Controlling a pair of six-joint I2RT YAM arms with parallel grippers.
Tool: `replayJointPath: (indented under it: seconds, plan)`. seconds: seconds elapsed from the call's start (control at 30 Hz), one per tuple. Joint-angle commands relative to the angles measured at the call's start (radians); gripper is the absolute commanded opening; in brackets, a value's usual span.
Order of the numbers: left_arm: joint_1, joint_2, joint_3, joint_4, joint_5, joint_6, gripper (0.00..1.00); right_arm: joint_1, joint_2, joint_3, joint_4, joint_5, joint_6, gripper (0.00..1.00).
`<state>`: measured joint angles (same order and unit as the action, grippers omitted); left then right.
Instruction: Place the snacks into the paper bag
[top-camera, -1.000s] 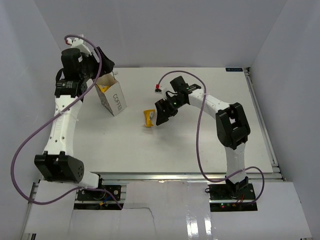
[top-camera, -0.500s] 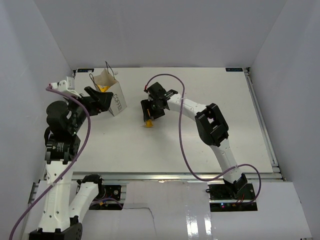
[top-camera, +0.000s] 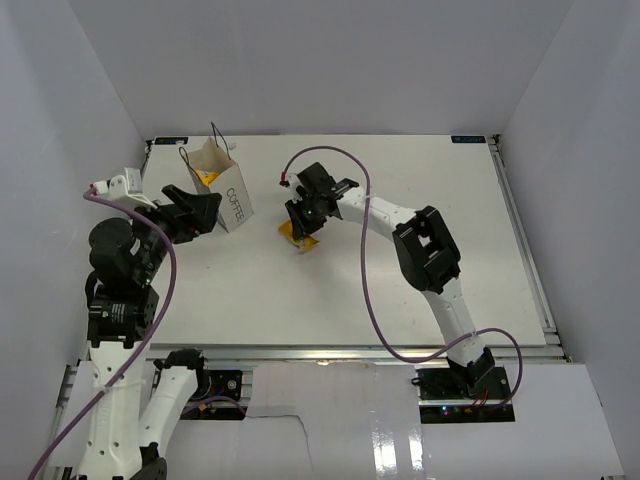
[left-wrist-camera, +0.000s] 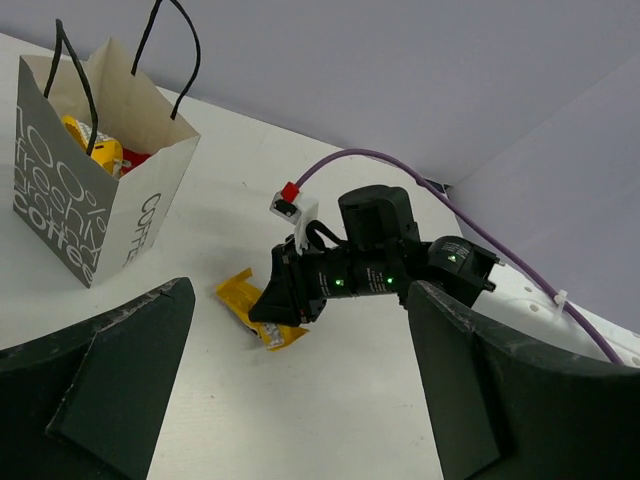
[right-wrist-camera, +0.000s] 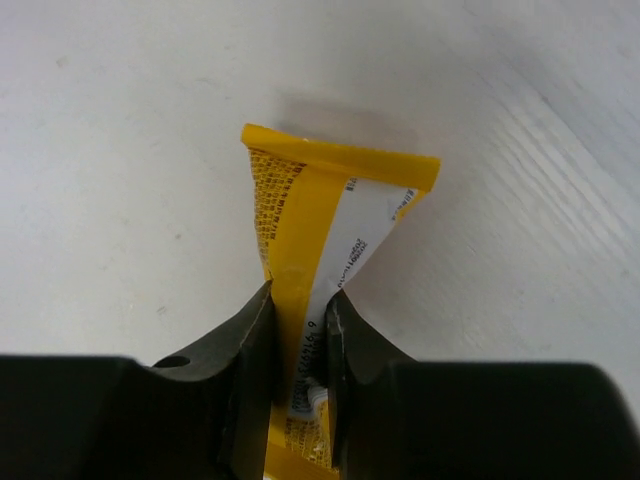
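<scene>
From the overhead camera I am seeing the right gripper (top-camera: 302, 228) reaching across the matte white table (top-camera: 420, 300) and pinching a crinkled yellow oblong packet (top-camera: 298, 238), a little to the right of the white paper bag (top-camera: 230, 200). The bag is standing upright with its mouth open near the far left of the table. Its thin dark wire handles are sticking up and dark COFFEE lettering is running down its side. The left gripper (top-camera: 197, 208) is hovering just beside the bag's near-left side. Through the left wrist camera I am looking past two broad, dark, rough-edged fingers (left-wrist-camera: 110, 395) that are spread wide with nothing between them. Beyond them, the bag is showing more yellow packets (left-wrist-camera: 85, 140) and a red pouch (left-wrist-camera: 137, 158) inside it, while the pinched packet is sitting well outside the bag. Through the right wrist camera the two black fingertips (right-wrist-camera: 250, 340) are squeezing tight on the packet's near half. Its glossy yellow film is creasing between them, a white printed panel is running along one side, and the flat crimped end seal is pointing away over the table.
</scene>
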<state>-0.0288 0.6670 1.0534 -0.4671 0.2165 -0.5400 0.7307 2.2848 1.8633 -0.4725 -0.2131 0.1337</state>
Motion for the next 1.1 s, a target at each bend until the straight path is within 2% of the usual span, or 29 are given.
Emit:
replayJointPath:
  seconds: [0.0,0.1,0.27,0.37,0.43,0.57,0.7,0.9,0.97,1.07]
  plan:
    - [0.003,-0.009,0.003,0.01,-0.026,0.021,0.98,0.003,-0.107,0.069,-0.01,-0.266,-0.324,0.16]
    - [0.003,-0.023,0.011,0.022,-0.037,0.032,0.98,0.004,-0.123,0.21,-0.083,-0.448,-0.529,0.16]
    - [0.003,-0.063,0.016,0.038,-0.042,0.041,0.98,0.03,-0.176,0.309,0.03,-0.511,-0.648,0.2]
    - [0.003,-0.082,0.02,0.036,-0.032,0.051,0.98,0.055,-0.174,0.339,0.199,-0.447,-0.585,0.18]
    - [0.003,-0.093,0.022,0.036,-0.032,0.052,0.98,0.081,-0.153,0.376,0.274,-0.395,-0.548,0.13]
    - [0.003,-0.122,0.031,0.027,-0.039,0.064,0.98,0.128,-0.107,0.396,0.472,-0.246,-0.49,0.14]
    - [0.003,-0.142,0.054,0.002,-0.054,0.075,0.98,0.177,-0.061,0.384,0.757,-0.093,-0.454,0.19]
    - [0.003,-0.17,0.079,-0.036,-0.065,0.077,0.98,0.21,0.083,0.509,0.951,0.087,-0.489,0.19]
    - [0.003,-0.181,0.083,-0.053,-0.068,0.077,0.98,0.217,0.106,0.501,1.034,0.139,-0.5,0.2]
    - [0.003,-0.188,0.092,-0.073,-0.068,0.078,0.98,0.219,0.13,0.502,1.071,0.173,-0.51,0.2]
